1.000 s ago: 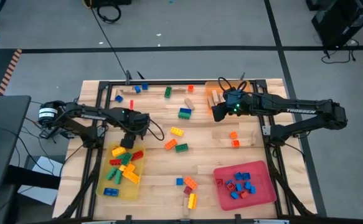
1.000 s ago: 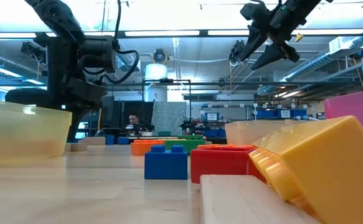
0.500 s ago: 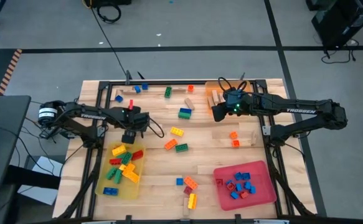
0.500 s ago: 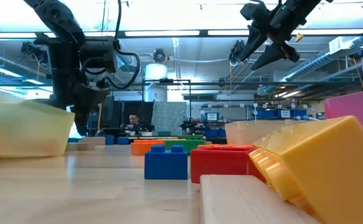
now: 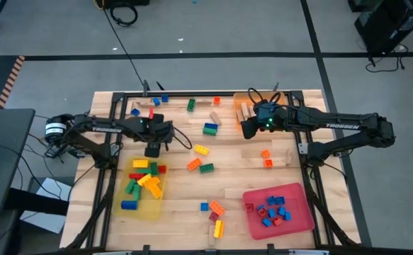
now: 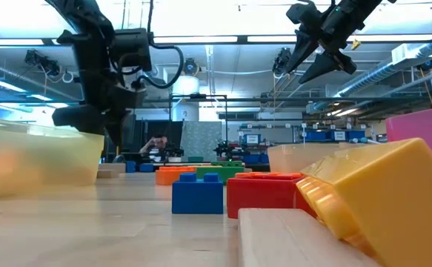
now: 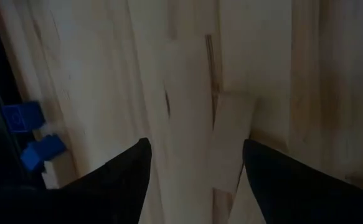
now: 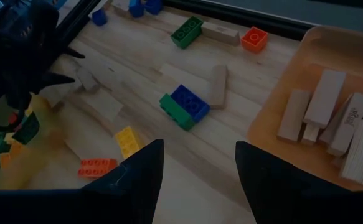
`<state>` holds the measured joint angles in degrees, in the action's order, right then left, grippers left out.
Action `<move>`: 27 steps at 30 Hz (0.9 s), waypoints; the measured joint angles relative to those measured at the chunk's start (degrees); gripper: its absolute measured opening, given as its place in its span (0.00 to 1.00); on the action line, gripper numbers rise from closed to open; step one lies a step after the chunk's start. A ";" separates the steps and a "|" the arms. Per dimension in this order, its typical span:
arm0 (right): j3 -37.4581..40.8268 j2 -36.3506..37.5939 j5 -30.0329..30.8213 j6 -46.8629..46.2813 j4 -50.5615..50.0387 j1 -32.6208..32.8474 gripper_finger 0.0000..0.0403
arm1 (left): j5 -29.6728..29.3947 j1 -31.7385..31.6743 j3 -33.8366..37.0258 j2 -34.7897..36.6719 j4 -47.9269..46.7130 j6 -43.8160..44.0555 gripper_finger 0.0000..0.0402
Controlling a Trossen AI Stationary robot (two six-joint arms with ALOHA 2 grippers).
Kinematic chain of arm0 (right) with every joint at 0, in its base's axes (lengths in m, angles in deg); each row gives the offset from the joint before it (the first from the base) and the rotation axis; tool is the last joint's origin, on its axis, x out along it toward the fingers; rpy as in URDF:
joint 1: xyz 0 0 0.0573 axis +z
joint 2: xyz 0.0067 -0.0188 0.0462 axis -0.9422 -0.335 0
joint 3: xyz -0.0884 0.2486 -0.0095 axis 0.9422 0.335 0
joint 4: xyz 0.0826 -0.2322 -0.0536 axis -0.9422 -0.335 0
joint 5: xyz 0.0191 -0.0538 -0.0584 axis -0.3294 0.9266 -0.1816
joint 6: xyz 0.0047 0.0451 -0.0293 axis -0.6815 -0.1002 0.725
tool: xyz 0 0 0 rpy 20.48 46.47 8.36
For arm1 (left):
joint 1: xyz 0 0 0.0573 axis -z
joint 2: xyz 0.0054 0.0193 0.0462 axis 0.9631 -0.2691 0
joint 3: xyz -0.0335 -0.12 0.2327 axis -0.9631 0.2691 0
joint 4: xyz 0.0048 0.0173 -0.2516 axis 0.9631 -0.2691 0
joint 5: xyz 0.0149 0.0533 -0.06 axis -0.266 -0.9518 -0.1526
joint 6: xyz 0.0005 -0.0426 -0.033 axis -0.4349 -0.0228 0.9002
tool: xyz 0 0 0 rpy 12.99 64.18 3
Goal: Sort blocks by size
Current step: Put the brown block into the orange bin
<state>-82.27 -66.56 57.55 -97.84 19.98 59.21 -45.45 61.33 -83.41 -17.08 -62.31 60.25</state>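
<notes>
Loose blocks lie over the wooden table: a yellow one [image 5: 202,150], an orange one [image 5: 193,164], a green one [image 5: 206,168] and a blue-on-green pair [image 5: 210,129]. The yellow tray [image 5: 149,211] at the left holds several mid-size blocks. My left gripper [image 5: 153,149] hangs open just beyond the tray's far end, pointing steeply down over bare wood [image 7: 197,146]. My right gripper [image 5: 247,131] hangs open in the air beside the orange tray [image 5: 243,97] of tan wooden pieces, nothing between its fingers [image 8: 200,146].
A red tray [image 5: 291,190] at the near right holds several small blue and red blocks. More blocks lie near the front edge [image 5: 217,209] and along the far edge [image 5: 190,105]. A black frame [image 5: 192,94] runs round the table.
My left gripper has opened and risen out of the yellow tray's far end, going toward the table's far edge. The tray, tipped up half a second ago, lies flat again and has turned squarer to the table, and the blocks in it have shifted.
</notes>
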 joint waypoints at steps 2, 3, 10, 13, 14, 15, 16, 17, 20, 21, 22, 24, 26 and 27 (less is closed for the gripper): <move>0.00 0.00 0.00 0.10 0.00 0.00 0.53 | 0.17 -0.12 -0.31 0.01 -0.58 -0.04 0.65; 0.00 0.00 0.00 0.13 0.00 0.00 0.53 | 0.25 -0.33 -0.31 0.01 -0.65 -0.10 0.65; 0.00 0.00 0.01 0.73 0.00 -0.07 0.53 | -2.89 -2.75 2.36 0.10 4.03 -0.03 0.64; 0.00 0.00 0.00 0.76 0.00 -0.07 0.53 | -4.18 -3.87 4.72 0.10 5.62 0.01 0.64; 0.00 0.00 0.00 0.76 0.00 -0.07 0.53 | -4.20 -3.99 5.36 0.10 5.94 -0.01 0.64; 0.00 0.00 0.00 0.76 0.00 -0.07 0.53 | -4.24 -4.06 5.98 0.10 6.31 -0.01 0.64; 0.00 0.00 0.00 0.76 0.01 -0.07 0.53 | -4.28 -4.11 6.60 0.10 6.72 -0.01 0.64; 0.00 0.00 0.00 0.76 0.00 -0.07 0.53 | -4.27 -4.11 7.18 0.10 6.94 0.09 0.64; 0.00 0.00 0.00 0.76 0.00 -0.07 0.53 | -4.20 -4.11 8.07 0.13 6.68 0.87 0.64; 0.00 0.00 0.00 0.76 0.00 -0.07 0.53 | -3.92 -4.09 8.09 0.17 6.30 1.49 0.64; 0.00 0.00 0.00 0.76 0.02 -0.07 0.53 | -3.53 -4.09 8.09 0.18 5.61 2.23 0.64; 0.00 0.00 0.02 0.76 0.02 -0.07 0.53 | -3.21 -4.09 8.07 0.23 4.10 5.05 0.64; 0.00 0.00 0.00 0.76 0.02 -0.07 0.53 | -2.71 -4.09 8.02 0.25 1.83 8.05 0.64; 0.00 0.00 0.02 0.76 0.02 -0.07 0.53 | -2.18 -4.07 8.00 0.28 0.81 8.30 0.64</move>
<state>-82.27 -66.56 57.58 -97.08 20.00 59.14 -47.63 57.26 -75.41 -16.80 -61.50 68.55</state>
